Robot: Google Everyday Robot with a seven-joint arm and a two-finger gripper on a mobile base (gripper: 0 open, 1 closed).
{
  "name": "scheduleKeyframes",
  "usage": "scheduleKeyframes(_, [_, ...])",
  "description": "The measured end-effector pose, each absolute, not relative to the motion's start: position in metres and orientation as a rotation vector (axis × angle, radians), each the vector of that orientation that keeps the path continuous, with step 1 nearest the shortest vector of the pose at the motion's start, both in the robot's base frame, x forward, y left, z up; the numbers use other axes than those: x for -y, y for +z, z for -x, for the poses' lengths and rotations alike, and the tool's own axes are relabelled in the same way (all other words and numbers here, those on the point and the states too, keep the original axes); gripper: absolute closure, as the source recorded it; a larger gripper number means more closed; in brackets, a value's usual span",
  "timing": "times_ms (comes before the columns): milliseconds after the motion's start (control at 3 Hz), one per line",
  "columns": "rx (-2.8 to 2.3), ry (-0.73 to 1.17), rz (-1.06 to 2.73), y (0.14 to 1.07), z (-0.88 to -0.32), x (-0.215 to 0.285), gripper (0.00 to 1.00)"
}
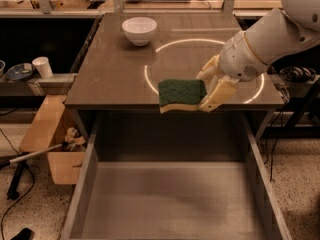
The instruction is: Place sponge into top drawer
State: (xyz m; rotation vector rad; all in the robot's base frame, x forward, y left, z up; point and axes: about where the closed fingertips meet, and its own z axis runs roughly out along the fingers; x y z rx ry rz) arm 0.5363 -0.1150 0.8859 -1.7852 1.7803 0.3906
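Observation:
The sponge (182, 95), dark green on top with a pale yellow base, hangs in the air at the table's front edge, held by its right end. My gripper (209, 90) is shut on the sponge, reaching in from the right on a white arm. The top drawer (170, 204) is pulled open below and in front of the table, wide and grey with a flat bottom and low walls. The sponge is above the drawer's back edge.
A white bowl (139, 30) stands at the back left of the grey table (110, 74). A wooden box (47, 139) sits on the floor at the left. A paper cup (42, 67) and a dish (17, 71) stand on a shelf at the far left.

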Motion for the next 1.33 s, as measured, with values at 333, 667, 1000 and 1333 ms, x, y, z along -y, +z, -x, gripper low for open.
scheduleKeyframes(333, [-1.815, 0.364, 1.738, 0.889, -0.531, 0.129, 1.00])
scheduleKeyframes(667, [-1.843, 0.345, 1.706, 0.890, -0.523, 0.138, 1.00])
scheduleKeyframes(1000, [-1.887, 0.348, 1.666, 0.884, -0.511, 0.147, 1.00])
scheduleKeyframes(1333, [-1.914, 0.354, 1.641, 0.877, -0.503, 0.151, 1.00])
